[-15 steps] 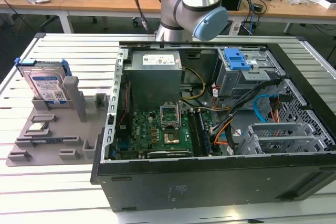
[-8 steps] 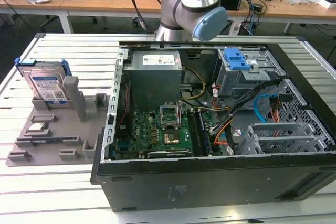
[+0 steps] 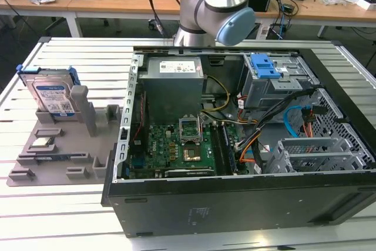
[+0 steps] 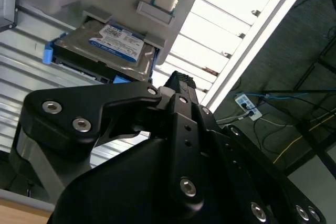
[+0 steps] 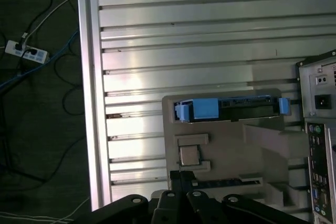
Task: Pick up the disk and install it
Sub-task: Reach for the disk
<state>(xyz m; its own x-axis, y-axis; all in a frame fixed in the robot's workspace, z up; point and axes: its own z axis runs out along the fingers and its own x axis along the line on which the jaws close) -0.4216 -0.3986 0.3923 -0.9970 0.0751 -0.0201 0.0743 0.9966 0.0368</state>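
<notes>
While the disk (image 3: 51, 93) is standing in its grey holder (image 3: 88, 145), I am seeing the gripper (image 5: 182, 178) with fingers closed, holding nothing.

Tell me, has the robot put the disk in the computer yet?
Not yet. The disk stands in its grey holder beside the open computer case, so nothing is done. The arm is up beyond the case, away from the disk. Picking up and installing are both left.

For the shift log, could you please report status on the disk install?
Pincer aimed at grey tray, off the disk. Disk on edge in tray slot, not picked. Computer case open.
</notes>
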